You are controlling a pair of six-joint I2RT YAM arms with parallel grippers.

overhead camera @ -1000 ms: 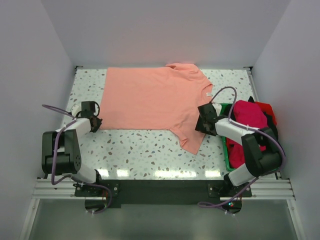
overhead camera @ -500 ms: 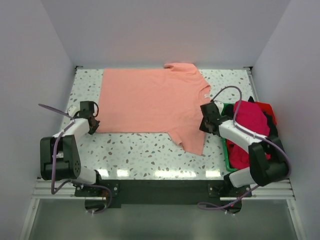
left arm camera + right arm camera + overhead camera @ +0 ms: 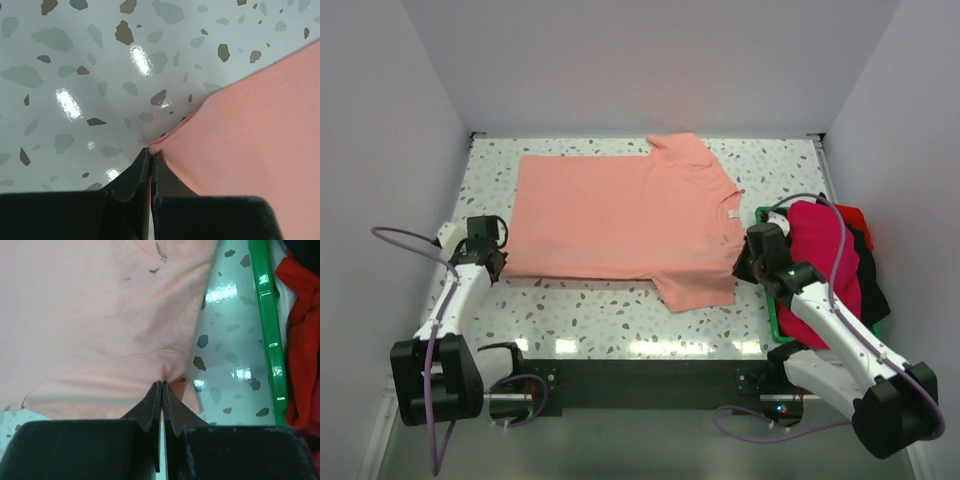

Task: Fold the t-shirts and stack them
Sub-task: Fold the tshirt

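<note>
Pinching the salmon-pink t-shirt (image 3: 620,210): left tool (image 3: 151,150) its corner, right tool (image 3: 162,384) its sleeve.

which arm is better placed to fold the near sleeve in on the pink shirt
Right, probably. The right gripper is shut on the salmon-pink shirt beside that sleeve; the left gripper pinches the hem corner at the shirt's opposite end.
</note>
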